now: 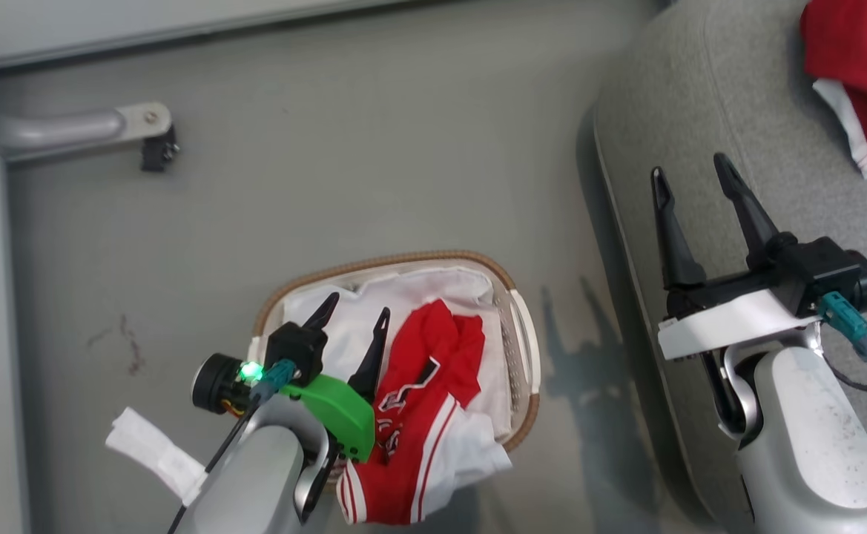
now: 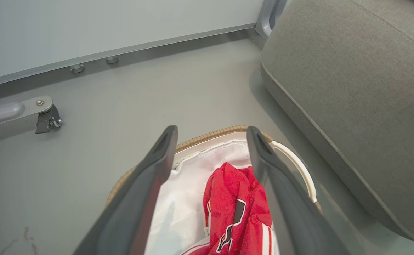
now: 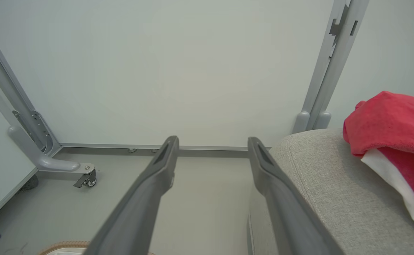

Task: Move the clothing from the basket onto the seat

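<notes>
The clothing (image 1: 426, 386) we have to lift is a red garment with white stripes in the basket (image 1: 396, 261). In the head view it is heaped along the basket's right half. Its long axis runs from the far rim down toward the robot, and the striped end spills over the near rim. The left gripper (image 1: 359, 305) hangs over the basket, fingers spread, with nothing between them. The garment lies just beside its right finger, on the right. The right gripper (image 1: 690, 167) is likewise spread and empty, above the edge of the seat (image 1: 737, 111) and well apart from the basket, so we judge the left arm the nearer one for the pick. Another red piece (image 1: 859, 67) already lies on the seat, at the upper right.

In the left wrist view the red folds (image 2: 235, 191) sit between the two dark fingers, closer to the right one, on the white liner (image 2: 182, 191). The garment's length runs roughly along the fingers rather than across them. We think a small shift to the right and a straight descent would centre it. The seat rises to the right of the basket.

In the right wrist view the wide-apart fingers point out over the floor (image 3: 207, 198), and the seat's corner is just beside the right finger.
</notes>
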`<state>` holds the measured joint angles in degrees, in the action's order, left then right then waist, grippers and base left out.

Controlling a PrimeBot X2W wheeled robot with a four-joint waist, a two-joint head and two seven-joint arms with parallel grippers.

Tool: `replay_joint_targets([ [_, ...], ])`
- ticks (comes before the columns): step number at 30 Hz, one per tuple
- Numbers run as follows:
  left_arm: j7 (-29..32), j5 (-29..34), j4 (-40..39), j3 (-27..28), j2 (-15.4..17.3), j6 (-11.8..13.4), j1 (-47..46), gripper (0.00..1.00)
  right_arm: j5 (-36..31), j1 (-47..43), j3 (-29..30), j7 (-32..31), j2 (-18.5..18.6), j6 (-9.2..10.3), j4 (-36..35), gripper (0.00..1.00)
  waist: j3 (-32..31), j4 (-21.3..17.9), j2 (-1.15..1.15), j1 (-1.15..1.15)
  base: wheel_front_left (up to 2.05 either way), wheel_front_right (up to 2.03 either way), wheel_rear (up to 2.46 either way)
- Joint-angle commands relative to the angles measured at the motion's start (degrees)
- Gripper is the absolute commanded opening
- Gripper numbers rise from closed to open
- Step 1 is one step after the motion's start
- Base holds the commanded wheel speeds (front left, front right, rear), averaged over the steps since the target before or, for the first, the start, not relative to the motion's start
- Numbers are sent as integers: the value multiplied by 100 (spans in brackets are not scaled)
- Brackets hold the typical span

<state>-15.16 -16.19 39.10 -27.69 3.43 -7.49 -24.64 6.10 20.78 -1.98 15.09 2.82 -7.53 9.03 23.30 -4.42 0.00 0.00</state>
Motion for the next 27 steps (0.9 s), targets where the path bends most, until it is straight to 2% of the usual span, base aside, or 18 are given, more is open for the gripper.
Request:
replay_joint_targets([
  [1,1,-47,164,-92,57,0,-236,100,47,128,-10,13,13,8,-85,100,961,-500,0,0,0,0,0],
  [8,0,-339,1247,-651,129,0,-950,100,202,370,-154,13,10,8,-412,100,1734,-936,0,0,0,0,0],
  [14,2,-602,2059,-878,273,0,-1366,100,431,514,-304,13,9,8,-574,100,2179,-1235,0,0,0,0,0],
  [27,1,-939,2730,-1115,518,0,-1801,100,659,749,-552,12,11,8,-800,100,2716,-1556,0,0,0,0,0],
])
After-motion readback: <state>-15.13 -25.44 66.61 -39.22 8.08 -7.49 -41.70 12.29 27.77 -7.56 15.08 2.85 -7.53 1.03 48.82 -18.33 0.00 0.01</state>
